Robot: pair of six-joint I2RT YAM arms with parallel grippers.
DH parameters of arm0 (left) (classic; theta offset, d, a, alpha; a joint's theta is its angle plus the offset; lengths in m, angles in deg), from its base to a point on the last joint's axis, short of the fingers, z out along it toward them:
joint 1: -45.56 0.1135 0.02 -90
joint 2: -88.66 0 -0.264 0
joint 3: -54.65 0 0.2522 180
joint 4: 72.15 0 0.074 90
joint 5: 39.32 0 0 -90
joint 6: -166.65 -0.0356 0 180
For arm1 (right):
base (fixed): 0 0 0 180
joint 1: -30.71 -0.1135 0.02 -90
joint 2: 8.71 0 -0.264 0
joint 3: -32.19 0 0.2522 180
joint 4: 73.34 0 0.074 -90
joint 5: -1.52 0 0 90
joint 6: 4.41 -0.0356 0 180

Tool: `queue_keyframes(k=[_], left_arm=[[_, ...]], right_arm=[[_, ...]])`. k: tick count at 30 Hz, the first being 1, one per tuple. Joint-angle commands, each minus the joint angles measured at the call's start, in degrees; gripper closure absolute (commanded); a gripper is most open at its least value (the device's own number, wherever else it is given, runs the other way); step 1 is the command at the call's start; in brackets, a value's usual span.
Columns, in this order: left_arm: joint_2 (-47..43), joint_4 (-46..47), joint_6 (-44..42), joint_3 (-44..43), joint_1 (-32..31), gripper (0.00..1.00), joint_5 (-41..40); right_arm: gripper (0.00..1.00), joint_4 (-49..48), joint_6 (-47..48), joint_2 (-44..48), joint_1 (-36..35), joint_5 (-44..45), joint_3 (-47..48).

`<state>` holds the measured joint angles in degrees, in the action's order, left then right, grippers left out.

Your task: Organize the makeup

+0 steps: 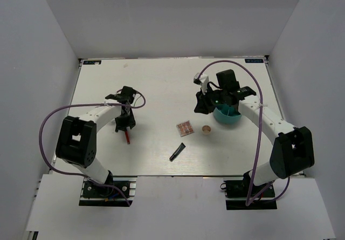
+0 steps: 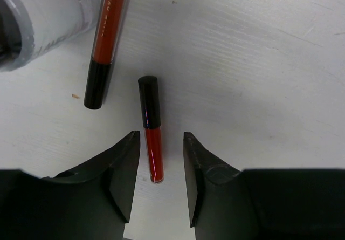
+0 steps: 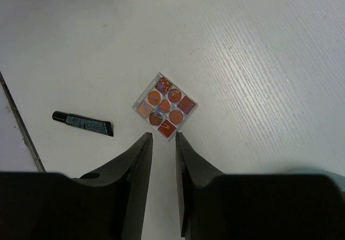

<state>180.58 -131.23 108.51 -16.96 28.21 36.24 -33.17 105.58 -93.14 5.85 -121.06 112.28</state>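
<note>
At the far left the white bottle [image 2: 40, 19] shows in the corner of the left wrist view, with a thicker red-and-black stick [image 2: 106, 40] just beside it on the counter [image 2: 259, 62]. Next lies the thin red-black pencil [image 2: 150, 129], its red end between the spread fingers of the left gripper [image 2: 160, 151], which is released and grasps nothing yet. The pencil looks light, stiff and smooth, so it is likely to roll or pivot; I would pinch it across the barrel near its middle, not at the tip. Further right lie the short black tube [image 3: 82, 123], the square palette [image 3: 165, 106] and the round compact [image 1: 205, 129], each apart from the others. The palette is flat and probably brittle plastic — best taken by opposite edges. The right gripper [image 3: 163, 143] hangs above and near it, fingers slightly parted and holding nothing, beside the teal cup [image 1: 229, 118].
</note>
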Motion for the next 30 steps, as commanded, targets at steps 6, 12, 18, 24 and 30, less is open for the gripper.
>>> queue_keyframes(k=[6,12,18,24,30], left_arm=[[1.5,3.6,-3.1,0.5,0.7,0.52,-3.1],[3.0,4.7,-4.4,1.2,0.7,0.51,-3.1],[4.5,6.0,-5.3,1.9,0.7,0.51,-2.7],[4.8,8.1,-5.4,3.4,0.7,0.60,0.3],[5.1,10.2,-5.8,5.0,-0.3,0.63,3.9]], right_arm=[[0.69,-0.8,0.4,0.3,0.3,0.7,0.9],[0.69,-0.5,0.5,0.3,0.3,1.4,1.2],[0.69,-0.4,0.6,0.3,0.2,1.5,1.1],[0.69,-0.4,0.4,0.3,0.2,1.6,1.4],[0.69,-0.4,0.4,0.5,0.3,1.7,1.2]])
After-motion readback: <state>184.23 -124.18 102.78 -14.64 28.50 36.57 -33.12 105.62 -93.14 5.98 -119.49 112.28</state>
